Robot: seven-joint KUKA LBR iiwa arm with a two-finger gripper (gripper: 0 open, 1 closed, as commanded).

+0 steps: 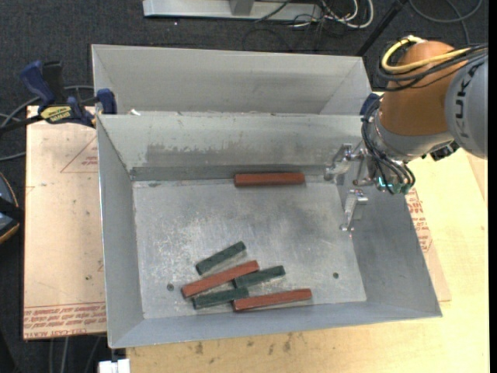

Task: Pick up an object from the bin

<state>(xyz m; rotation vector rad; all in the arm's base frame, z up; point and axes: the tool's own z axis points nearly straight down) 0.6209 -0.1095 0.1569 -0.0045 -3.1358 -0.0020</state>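
Six red and green bars [269,179] litter the bin [233,84].

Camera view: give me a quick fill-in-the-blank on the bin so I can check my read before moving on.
1. The lone red-brown bar lies along the bin's ____ wall.
2. The heap near the front wall mixes dark green bars with ____ red-brown ones.
3. The gripper hangs by the view's ____ side of the bin, apart from every bar.
Missing words: far; two; right.
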